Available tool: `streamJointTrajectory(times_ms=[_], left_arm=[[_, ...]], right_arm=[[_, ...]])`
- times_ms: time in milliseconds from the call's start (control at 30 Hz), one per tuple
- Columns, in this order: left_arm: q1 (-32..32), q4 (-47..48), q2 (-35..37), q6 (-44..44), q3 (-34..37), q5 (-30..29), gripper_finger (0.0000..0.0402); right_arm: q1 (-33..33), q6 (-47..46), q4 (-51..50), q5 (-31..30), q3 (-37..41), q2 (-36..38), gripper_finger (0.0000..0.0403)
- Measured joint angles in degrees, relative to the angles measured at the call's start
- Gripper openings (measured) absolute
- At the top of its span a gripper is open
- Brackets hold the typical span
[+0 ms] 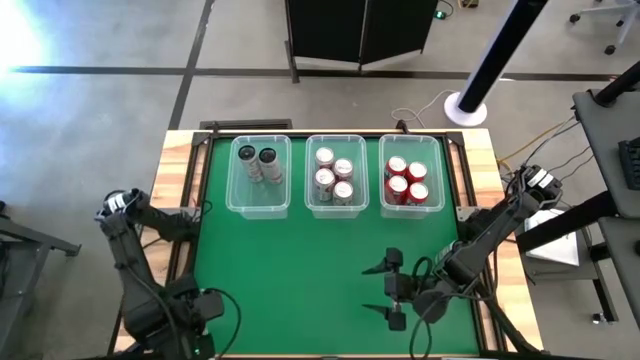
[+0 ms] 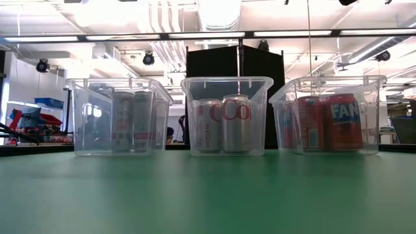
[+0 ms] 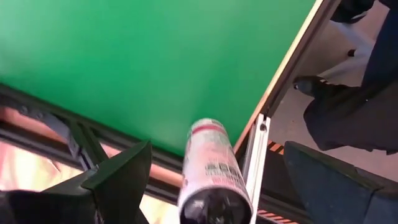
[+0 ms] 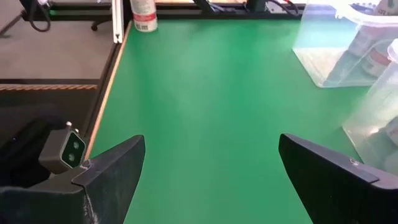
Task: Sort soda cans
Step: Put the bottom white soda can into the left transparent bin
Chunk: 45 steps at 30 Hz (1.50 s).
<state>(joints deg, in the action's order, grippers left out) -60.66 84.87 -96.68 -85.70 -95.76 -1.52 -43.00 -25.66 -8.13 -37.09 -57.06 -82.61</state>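
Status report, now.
Left pincer open, loose can between its fingers, ungripped. Right pincer open, empty, over the mat. Other cans in three bins. Nothing blocking.

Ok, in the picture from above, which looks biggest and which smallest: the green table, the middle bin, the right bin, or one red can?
1. Green table, the largest by far.
2. Middle bin and right bin: they look the same size, so no ranking between them.
3. Red can, the smallest.

Right gripper (image 1: pixel 390 291) hovers low over the table's near right, fingers (image 4: pixel 112 168) spread wide; left gripper (image 1: pixel 203 325) waits at the near-left corner, fingers (image 3: pixel 121 177) apart.
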Motion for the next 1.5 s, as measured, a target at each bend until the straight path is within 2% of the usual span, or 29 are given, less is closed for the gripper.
streamJointTrajectory(times_ms=[200, 533, 900, 1500], left_arm=[[-3.52, -0.28, 0.0, -7.19, -0.01, 1.15, 0.0347], [-6.84, 1.73, 0.0, -20.63, 0.26, 8.37, 0.0347], [-7.46, -3.27, -0.02, -27.46, 0.23, 8.37, 0.0347], [-7.57, -3.77, -1.36, -27.55, 2.06, 8.55, 0.0347]], right_arm=[[0.0, -0.82, -1.0, -0.02, 0.35, 0.0, 0.0365], [0.0, -0.65, -0.89, -0.04, 0.35, 0.0, 0.0365], [0.15, 0.2, -0.52, -0.08, 0.37, 0.0, 0.0365], [0.15, 1.2, -0.16, -0.06, 0.37, 0.0, 0.0365]])
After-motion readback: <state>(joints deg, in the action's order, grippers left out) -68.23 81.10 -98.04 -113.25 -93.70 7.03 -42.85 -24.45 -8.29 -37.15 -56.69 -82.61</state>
